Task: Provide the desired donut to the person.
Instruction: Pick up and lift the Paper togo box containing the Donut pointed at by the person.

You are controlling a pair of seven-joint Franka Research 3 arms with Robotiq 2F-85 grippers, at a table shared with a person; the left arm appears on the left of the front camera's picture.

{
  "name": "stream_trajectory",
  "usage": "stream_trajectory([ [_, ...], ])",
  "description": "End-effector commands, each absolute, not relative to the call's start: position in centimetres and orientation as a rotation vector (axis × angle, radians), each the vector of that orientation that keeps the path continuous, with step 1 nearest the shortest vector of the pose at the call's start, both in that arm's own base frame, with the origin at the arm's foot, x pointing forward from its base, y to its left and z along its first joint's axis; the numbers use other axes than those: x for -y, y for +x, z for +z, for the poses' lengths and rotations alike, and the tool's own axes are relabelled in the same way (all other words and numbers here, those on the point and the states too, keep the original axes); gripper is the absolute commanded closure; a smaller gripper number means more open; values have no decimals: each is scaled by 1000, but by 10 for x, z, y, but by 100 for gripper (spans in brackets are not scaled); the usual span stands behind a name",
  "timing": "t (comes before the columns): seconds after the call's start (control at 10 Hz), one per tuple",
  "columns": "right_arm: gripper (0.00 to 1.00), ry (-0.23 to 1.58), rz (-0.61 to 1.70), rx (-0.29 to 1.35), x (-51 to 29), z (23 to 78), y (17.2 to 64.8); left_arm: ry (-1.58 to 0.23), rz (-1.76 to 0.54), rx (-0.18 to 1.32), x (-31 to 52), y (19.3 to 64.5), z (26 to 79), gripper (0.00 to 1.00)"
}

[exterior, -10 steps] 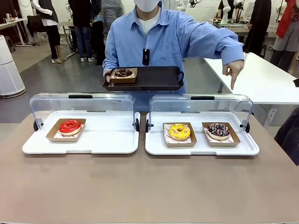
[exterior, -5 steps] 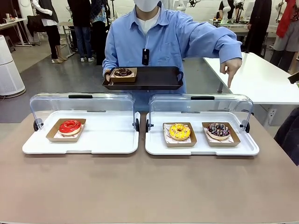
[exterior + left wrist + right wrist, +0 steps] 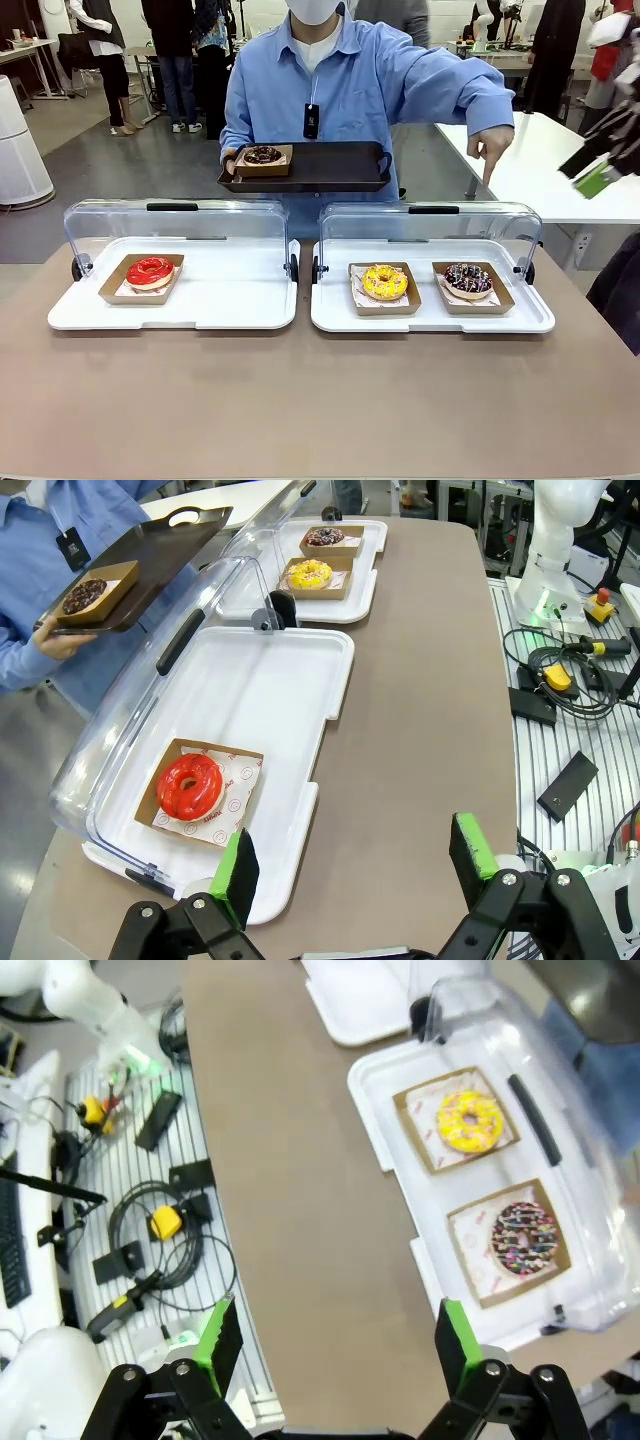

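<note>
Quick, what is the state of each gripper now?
Left black gripper with green pads: open, holding nothing.
Right black gripper with green pads: open, holding nothing.

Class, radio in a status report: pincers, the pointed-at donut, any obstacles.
Open, empty: left pincer, right pincer. Person's hand points toward sprinkle donut, right tray. Its lid up, nothing blocking.

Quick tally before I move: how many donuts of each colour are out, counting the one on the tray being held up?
red donut: 1
yellow donut: 1
sprinkled chocolate donut: 1
dark donut on the black tray: 1
Total: 4
</note>
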State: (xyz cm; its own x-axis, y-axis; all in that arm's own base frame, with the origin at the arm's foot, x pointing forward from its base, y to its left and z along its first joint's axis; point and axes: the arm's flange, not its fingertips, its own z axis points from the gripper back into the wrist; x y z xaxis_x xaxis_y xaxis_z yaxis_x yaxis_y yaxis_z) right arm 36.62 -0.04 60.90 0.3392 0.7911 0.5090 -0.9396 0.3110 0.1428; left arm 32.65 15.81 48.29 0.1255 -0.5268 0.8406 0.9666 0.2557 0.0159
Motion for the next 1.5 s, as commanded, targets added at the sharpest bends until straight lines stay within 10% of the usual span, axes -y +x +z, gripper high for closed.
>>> stream_trajectory([
  [0.0, 0, 373, 1164, 311, -24, 583, 379, -639, -1183, 862, -159, 327, 484, 0],
  [1.4, 0, 203, 1288, 178, -70, 529, 389, -639, -1183, 862, -159, 327, 484, 0],
])
